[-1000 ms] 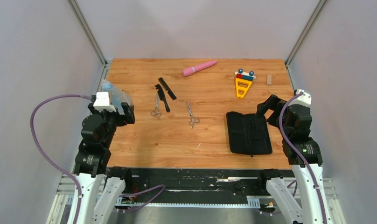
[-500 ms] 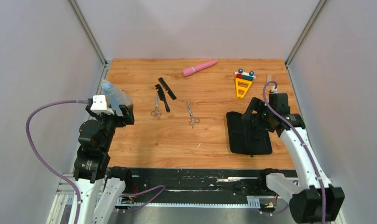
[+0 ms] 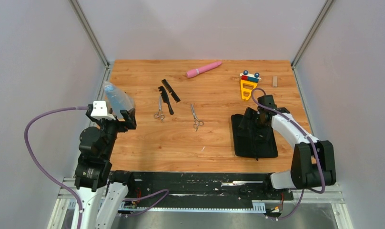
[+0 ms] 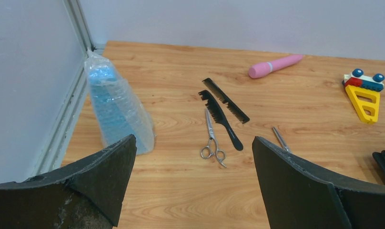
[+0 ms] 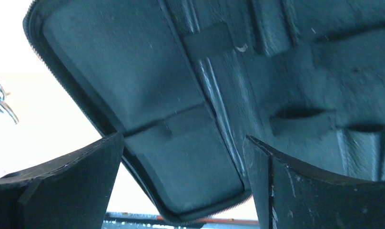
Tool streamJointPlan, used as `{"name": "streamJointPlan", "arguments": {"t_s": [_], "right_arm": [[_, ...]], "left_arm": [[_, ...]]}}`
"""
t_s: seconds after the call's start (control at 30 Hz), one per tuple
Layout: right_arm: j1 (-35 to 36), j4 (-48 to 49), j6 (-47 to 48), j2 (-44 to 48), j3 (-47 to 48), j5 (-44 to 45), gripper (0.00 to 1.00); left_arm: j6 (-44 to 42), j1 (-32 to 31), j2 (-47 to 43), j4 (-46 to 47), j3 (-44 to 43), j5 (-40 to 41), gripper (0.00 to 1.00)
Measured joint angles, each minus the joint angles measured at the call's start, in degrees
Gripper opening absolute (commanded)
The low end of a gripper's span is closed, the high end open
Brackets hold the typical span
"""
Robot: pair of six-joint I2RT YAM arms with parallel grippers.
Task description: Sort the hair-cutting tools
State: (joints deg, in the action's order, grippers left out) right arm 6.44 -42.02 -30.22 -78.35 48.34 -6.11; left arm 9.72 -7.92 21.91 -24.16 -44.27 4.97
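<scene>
1. Left gripper (image 4: 193,142): I read the fingers as spread wide with nothing between them. It sits at the near left of the table (image 3: 181,143), just beside a blue pack in bubble wrap (image 3: 115,98).

2. Right gripper (image 5: 183,138): the fingers are likewise spread and hold nothing. It is over the far end of the black case (image 3: 255,145), which lies opened flat at the near right. The right wrist view shows the case lining and elastic loops close below the fingers. I cannot tell whether the fingers touch it.

3. Tool positions, left-centre of the table:
- The first scissors (image 3: 159,109) lie closed, ring handles toward the arms.
- The handled comb (image 3: 166,100) lies just beside them on the right.
- The plain comb (image 3: 171,90) lies at the handled comb's far side, close beside its toothed end.
- The second scissors (image 3: 196,117) lie apart to the right, between the combs and the case.

4. Other items: a pink wand (image 3: 203,69) lies at the far edge. A yellow toy (image 3: 248,87) and a small wooden block (image 3: 275,81) occupy the far right.
</scene>
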Motion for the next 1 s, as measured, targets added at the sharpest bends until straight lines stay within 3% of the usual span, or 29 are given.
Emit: {"name": "streamJointPlan", "arguments": {"t_s": [0.2,0.5,0.63,0.8,1.0], "right_arm": [[3.32,6.95,-0.15,-8.92,0.55,2.21,1.00],[8.59,-1.99,0.74,-22.71,14.75,8.26,1.00],[9.46,0.09,1.81,-27.32,21.62,9.09,1.00],[10.08,8.52,3.74,-27.52,24.33,8.79,1.00],[13.55,9.70,6.21,-21.46,25.51,9.03,1.00]], "left_arm": [[0.00,-0.24,0.00,0.00,0.11,-0.15,1.00],[0.00,-0.79,1.42,0.00,0.13,-0.44,1.00],[0.37,-0.85,2.97,0.02,0.13,-0.94,1.00],[2.38,-0.94,6.99,0.04,0.09,-3.43,1.00],[5.07,-0.94,16.57,-1.73,-2.62,-8.00,1.00]]}}
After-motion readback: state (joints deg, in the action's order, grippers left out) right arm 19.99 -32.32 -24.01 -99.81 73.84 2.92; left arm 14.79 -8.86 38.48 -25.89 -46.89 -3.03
